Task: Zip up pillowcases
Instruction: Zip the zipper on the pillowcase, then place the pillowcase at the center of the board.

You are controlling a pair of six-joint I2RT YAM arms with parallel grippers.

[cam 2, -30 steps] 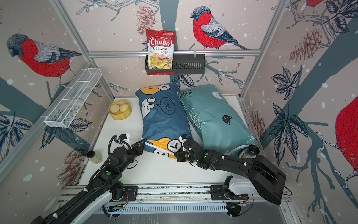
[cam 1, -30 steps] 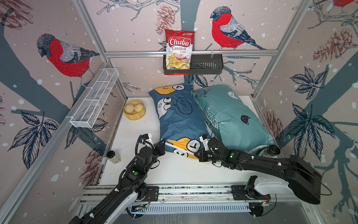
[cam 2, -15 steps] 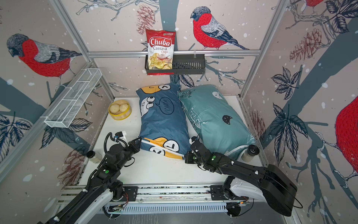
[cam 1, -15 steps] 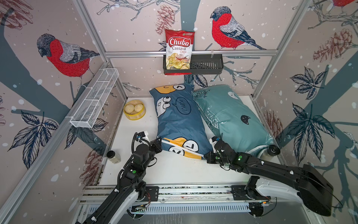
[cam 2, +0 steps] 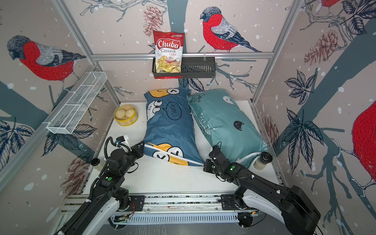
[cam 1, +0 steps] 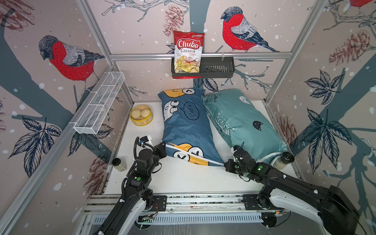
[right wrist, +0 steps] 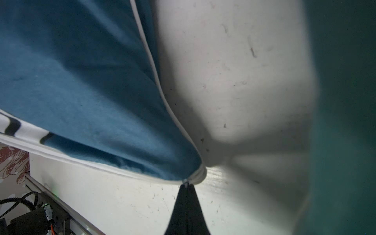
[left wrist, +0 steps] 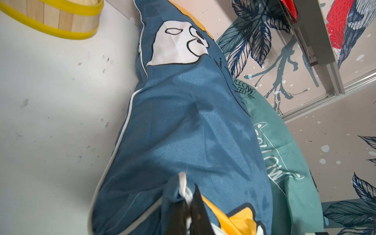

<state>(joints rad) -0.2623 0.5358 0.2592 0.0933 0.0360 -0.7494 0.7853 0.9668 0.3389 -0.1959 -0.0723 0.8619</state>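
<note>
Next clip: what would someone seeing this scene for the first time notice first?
The dark blue stuffed pillow with cartoon faces lies mid-table, its near edge stretched between the left hand and the right hand, each pinched shut on a corner. Beside it, toward the robot's right, lies a teal fabric pillow with cat heads, and a red Chuba chips bag stands in a black basket on the back wall.

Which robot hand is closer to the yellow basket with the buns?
The left. The left gripper pinches the blue pillow at its near corner on the basket side; the right gripper pinches the opposite near corner, across the pillow.
</note>
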